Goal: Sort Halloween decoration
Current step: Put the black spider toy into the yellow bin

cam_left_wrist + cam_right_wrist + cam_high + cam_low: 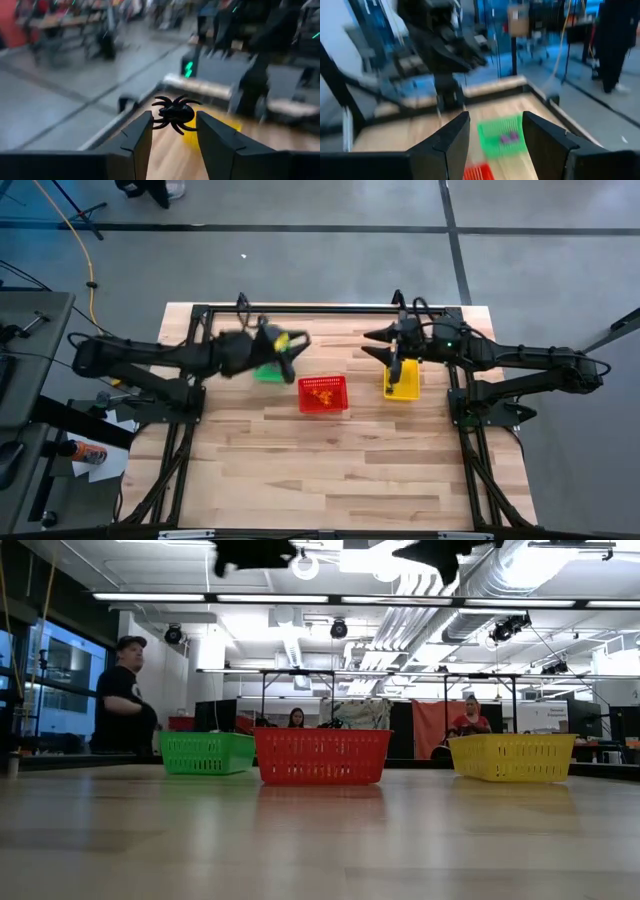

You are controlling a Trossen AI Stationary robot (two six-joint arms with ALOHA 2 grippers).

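A black toy spider, one of the Halloween decorations, sits between the fingertips of my left gripper. That gripper is high over the table, above the green basket. The green basket holds purple trinkets. The red basket holds orange ones. My right gripper is open with nothing in it. It hangs high over the yellow basket. My left gripper pinches the spider by its two sides between the free ends of its fingers. The fingers lie about level and point toward the table's right side. The spider is lifted clear, high above the table.
The green, red and yellow baskets stand in a row at the far half of the table. Bare wood lies in front of them. A black frame runs round the table. People are in the room behind.
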